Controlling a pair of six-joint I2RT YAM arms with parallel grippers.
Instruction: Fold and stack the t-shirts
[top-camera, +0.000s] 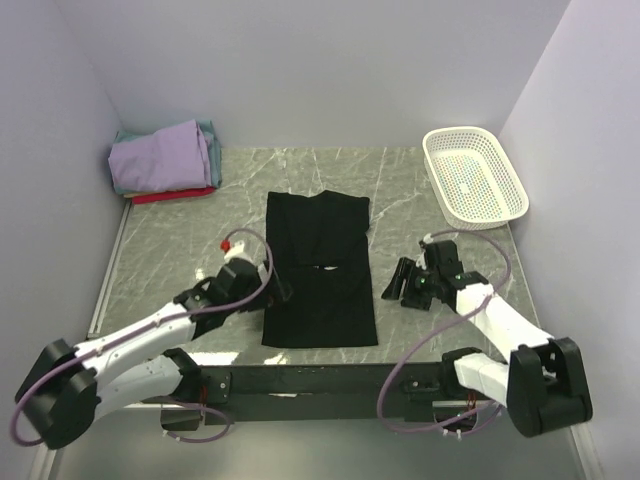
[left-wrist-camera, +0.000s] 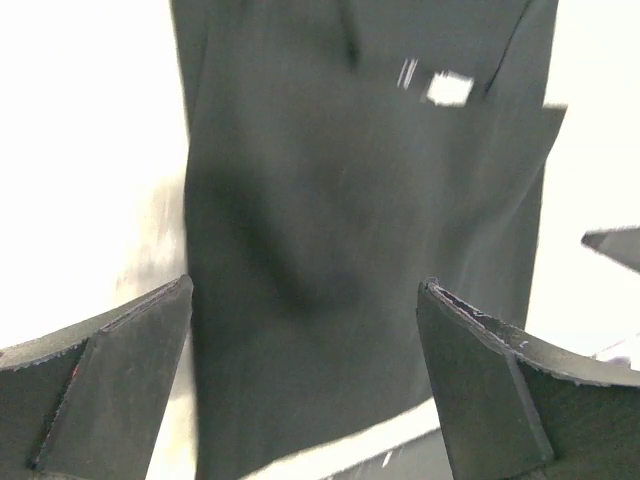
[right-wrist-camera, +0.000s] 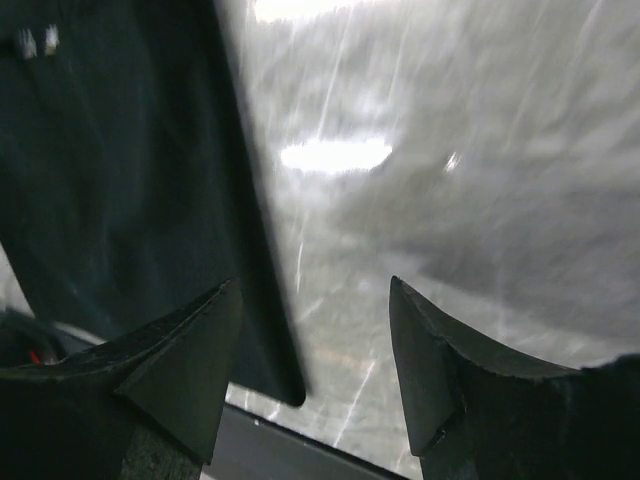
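Black soft-cloth t-shirt (top-camera: 320, 270) lies flat at centre of grey marble table (top-camera: 420, 190), sides turned in to form long narrow strip; no print visible. Folded lavender shirt (top-camera: 160, 155) tops pile at far left corner, over teal shirt (top-camera: 208, 130) and red shirt (top-camera: 170, 197). Left gripper (top-camera: 275, 288) at strip's left edge, jaws wide apart, holding nothing. Right gripper (top-camera: 397, 285) just beside strip's right edge, jaws apart, nothing between. Judgement: lengthwise folds done; crosswise fold and transfer onto pile outstanding. White plastic mesh basket (top-camera: 475, 175) at far right corner, not involved
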